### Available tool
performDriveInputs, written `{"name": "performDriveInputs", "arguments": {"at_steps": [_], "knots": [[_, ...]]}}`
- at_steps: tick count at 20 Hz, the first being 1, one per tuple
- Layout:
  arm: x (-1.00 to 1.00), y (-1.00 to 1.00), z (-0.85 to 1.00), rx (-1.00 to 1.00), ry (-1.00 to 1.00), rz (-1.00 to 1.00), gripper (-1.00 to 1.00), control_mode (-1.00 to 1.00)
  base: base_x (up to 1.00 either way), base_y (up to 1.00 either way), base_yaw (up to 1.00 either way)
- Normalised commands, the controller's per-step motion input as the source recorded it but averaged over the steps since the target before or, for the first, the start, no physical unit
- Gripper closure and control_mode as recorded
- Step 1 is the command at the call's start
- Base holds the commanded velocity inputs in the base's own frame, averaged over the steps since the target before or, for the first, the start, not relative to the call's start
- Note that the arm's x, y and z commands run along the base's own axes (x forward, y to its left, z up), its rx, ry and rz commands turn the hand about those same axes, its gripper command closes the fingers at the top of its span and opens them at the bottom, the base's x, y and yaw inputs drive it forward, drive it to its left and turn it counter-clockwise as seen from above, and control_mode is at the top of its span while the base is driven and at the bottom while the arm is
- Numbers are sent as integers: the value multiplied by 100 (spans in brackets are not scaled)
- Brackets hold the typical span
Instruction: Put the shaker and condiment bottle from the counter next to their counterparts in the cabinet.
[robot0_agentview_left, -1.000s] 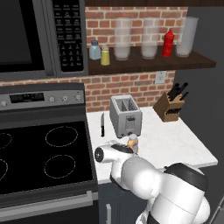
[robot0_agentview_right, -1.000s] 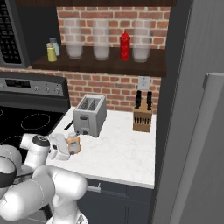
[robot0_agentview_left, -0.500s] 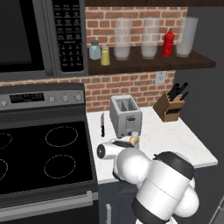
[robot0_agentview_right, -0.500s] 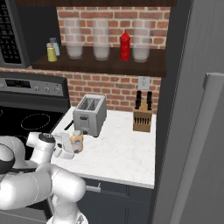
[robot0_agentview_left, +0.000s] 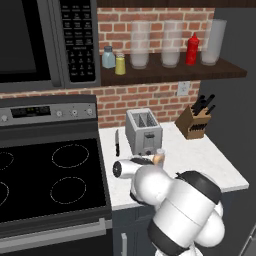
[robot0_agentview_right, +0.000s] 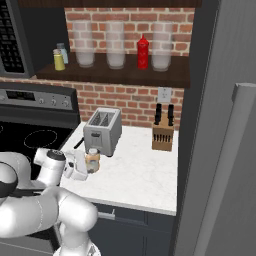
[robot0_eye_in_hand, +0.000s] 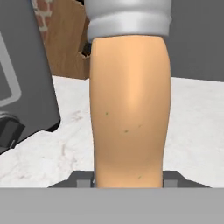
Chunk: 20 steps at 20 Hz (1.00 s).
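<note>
While your gripper (robot0_agentview_right: 86, 166) pinches the one small orange-tan, pale-capped condiment bottle (robot0_eye_in_hand: 130, 109) just before the silver metal toaster (robot0_agentview_right: 103, 131), you'll count two shakers (robot0_agentview_left: 114, 57) shelved above.

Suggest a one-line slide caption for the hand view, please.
Tool shut on the condiment bottle, upright just above the counter.

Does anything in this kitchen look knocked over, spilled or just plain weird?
Nothing looks spilled or toppled. The condiment bottle is held upright just above the counter in front of the toaster, with the gripper closed around it. The yellow shaker stands on the shelf by the blue-grey one. A knife lies flat by the stove.
</note>
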Motion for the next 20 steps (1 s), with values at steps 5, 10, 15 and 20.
{"name": "performDriveInputs", "arguments": {"at_steps": [5,10,15,20], "knots": [[-33,0,68,-5,-11,1,100,-100,0,0,0],[-13,4,82,-12,-4,1,100,-100,0,0,0],[-2,0,87,-18,18,-3,100,-100,0,0,0],[-12,0,93,-13,28,-5,100,-100,0,0,0]]}}
